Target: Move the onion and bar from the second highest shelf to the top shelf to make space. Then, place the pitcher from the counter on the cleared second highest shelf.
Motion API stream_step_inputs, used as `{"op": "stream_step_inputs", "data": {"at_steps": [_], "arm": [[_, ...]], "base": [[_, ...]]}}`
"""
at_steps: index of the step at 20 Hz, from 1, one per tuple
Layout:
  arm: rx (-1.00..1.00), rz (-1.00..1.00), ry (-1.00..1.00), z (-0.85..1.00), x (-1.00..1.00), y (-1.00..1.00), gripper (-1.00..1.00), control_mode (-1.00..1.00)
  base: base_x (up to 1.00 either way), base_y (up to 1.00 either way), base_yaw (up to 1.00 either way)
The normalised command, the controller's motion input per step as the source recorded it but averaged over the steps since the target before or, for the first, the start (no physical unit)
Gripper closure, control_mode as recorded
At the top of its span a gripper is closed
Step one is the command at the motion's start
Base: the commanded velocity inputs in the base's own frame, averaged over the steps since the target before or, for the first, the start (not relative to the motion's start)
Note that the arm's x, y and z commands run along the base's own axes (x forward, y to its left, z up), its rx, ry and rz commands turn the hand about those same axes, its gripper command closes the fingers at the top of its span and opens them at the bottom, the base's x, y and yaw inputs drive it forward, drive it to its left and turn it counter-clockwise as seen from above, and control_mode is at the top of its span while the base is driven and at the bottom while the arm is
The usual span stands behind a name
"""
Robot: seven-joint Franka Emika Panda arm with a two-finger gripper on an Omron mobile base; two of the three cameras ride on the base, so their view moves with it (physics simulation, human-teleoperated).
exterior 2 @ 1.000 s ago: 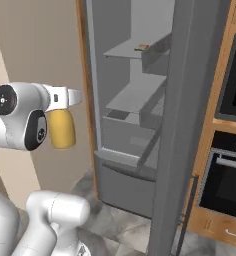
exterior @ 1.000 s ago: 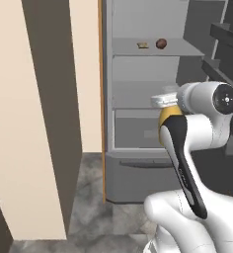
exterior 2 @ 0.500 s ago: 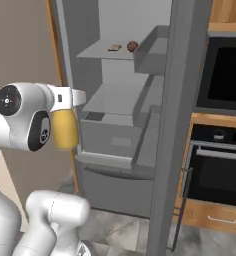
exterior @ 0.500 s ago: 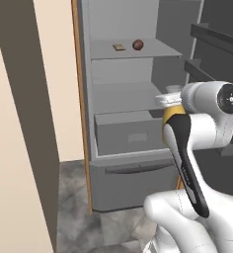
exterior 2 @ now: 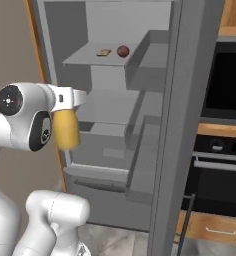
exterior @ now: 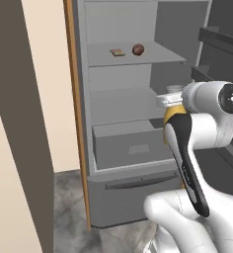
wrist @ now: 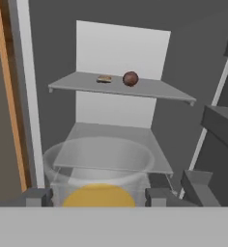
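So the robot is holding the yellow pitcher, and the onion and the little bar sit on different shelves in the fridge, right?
Not quite. The pitcher is held in the gripper, but the onion and the bar lie side by side on the same shelf, the bar to the onion's left. The left base view shows it clearly.

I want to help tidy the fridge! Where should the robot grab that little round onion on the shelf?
Probably across the onion's round middle, fingers coming straight in from the open fridge front. The bar lies beside it, apart, so one finger should fit between them.
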Motion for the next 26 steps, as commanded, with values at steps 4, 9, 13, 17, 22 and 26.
{"op": "stream_step_inputs", "data": {"at_steps": [4,9,13,17,22,26], "arm": [[0.0,0.0,0.0,0.0,0.0,0.0,1.0,1.0],[0.0,0.0,0.0,0.0,0.0,0.0,1.0,1.0],[0.0,0.0,0.0,0.0,0.0,0.0,1.0,1.0],[0.0,0.0,0.0,0.0,0.0,0.0,1.0,1.0],[0.0,0.0,0.0,0.0,0.0,0.0,1.0,1.0],[0.0,0.0,0.0,0.0,0.0,0.0,1.0,1.0]], "base": [[0.52,0.01,-0.01],[0.5,0.01,0.0],[0.39,0.0,0.0],[0.3,0.0,0.0],[0.31,0.04,0.0],[0.39,0.05,0.0]]}}
